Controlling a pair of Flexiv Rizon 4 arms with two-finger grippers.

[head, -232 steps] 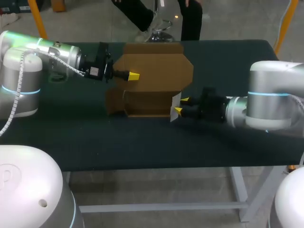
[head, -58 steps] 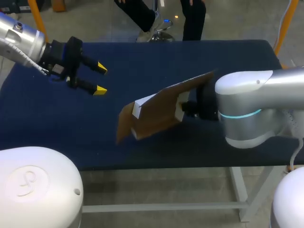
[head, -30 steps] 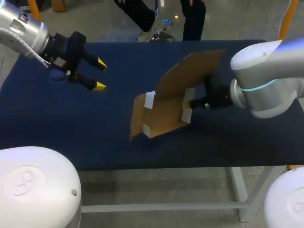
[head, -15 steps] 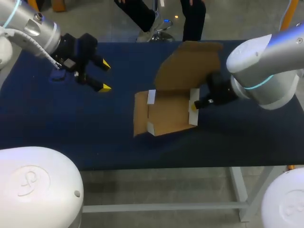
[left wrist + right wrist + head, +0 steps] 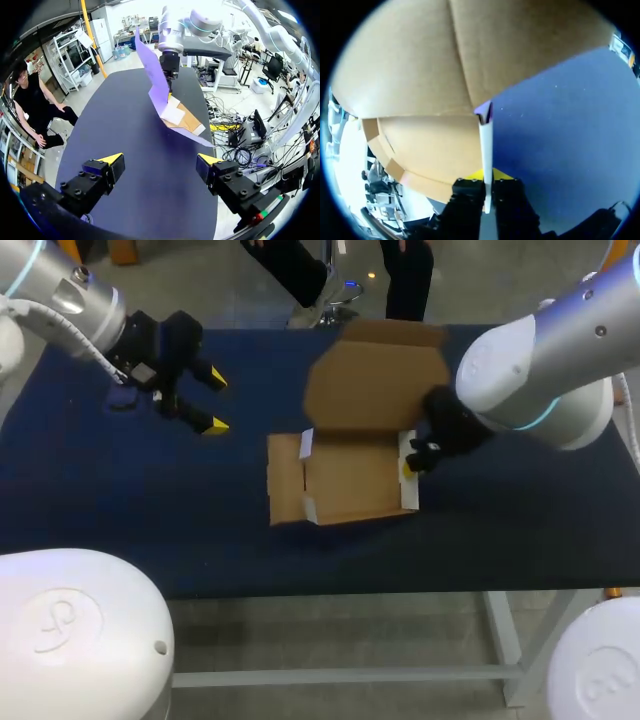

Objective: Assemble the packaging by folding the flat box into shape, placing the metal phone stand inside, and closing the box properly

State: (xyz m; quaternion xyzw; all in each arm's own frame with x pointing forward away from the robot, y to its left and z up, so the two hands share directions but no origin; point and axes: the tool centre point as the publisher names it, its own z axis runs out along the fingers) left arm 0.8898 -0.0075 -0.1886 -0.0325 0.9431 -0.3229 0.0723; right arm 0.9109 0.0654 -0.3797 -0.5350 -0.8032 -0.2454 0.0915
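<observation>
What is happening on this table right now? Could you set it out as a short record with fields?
Table: dark blue top
Box: brown cardboard box, partly folded, tray open upward, lid flap raised at the far side
Right hand: closed on the box's right side wall
Left hand: open, empty, apart from the box
Phone stand: not seen in any view
Stage: box shaped, nothing inside it, not yet closed

Table (image 5: 130, 510): dark blue cloth cover, pale metal legs.
</observation>
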